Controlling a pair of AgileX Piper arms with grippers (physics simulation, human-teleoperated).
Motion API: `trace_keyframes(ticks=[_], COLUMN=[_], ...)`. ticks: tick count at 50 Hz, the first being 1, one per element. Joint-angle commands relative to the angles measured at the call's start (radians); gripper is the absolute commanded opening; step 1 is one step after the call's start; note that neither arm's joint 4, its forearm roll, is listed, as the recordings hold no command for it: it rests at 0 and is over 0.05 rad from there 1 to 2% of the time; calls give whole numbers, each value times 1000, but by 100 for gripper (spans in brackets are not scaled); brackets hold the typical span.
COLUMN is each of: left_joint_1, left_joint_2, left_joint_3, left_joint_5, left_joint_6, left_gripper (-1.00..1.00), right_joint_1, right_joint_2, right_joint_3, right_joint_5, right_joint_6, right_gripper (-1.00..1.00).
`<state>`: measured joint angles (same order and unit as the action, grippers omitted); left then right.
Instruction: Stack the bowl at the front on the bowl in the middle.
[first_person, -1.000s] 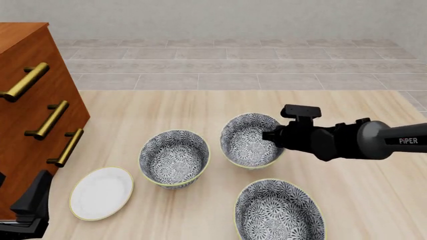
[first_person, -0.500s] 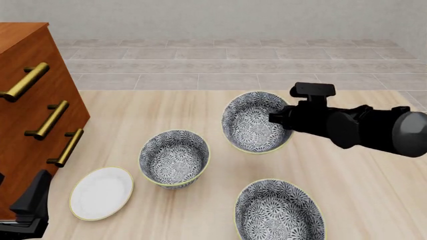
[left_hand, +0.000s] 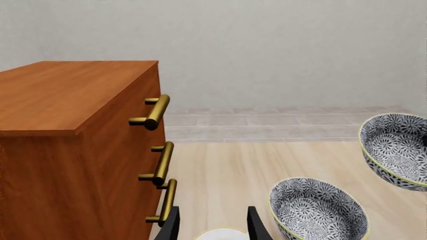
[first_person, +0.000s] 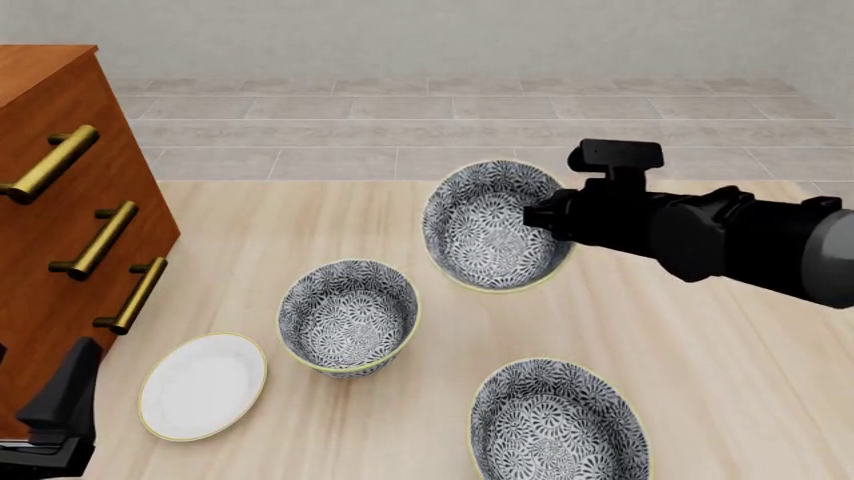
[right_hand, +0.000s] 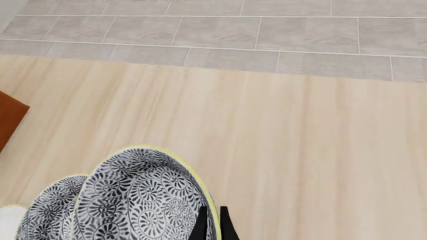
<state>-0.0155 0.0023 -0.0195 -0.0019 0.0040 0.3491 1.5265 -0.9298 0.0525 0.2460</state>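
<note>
My right gripper (first_person: 541, 218) is shut on the right-hand rim of the bowl at the back (first_person: 487, 235), holding it tilted above the table. In the right wrist view its fingers (right_hand: 212, 225) pinch the yellow rim of this bowl (right_hand: 140, 200). The bowl in the middle (first_person: 347, 315) stands upright on the table, lower left of the held bowl and apart from it; the left wrist view shows it too (left_hand: 317, 210), with the held bowl (left_hand: 397, 150) beyond. My left gripper (left_hand: 213, 226) is open and holds nothing, low at the near left by the cabinet.
A third floral bowl (first_person: 561, 420) sits nearest the camera at the right. A flat white plate (first_person: 203, 387) lies at the near left. A wooden cabinet (first_person: 67, 230) with brass handles (first_person: 100, 240) stands along the left side.
The right gripper has lifted the bowl off the table, then carried it a little leftward and up. The left arm and the other bowls have not moved.
</note>
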Motion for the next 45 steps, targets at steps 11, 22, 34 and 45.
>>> trace_keyframes(ticks=[11,22,34,45], left_joint_1=[7,12,15,14], left_joint_2=[-1,-2,-2,-2], left_joint_3=[-21,-29,-33,-34], left_joint_5=[4,6,9,10], left_joint_6=[-12,-13,-16,-18], left_gripper=[100,100,100,100], right_joint_1=[143,201,269,313], right_joint_2=[38,83,122,153], right_joint_3=[-153,-206,-231,-261], right_joint_5=[65,82,78,85], right_joint_6=[50,72,101,116], right_gripper=[-100,-100,-100,-100])
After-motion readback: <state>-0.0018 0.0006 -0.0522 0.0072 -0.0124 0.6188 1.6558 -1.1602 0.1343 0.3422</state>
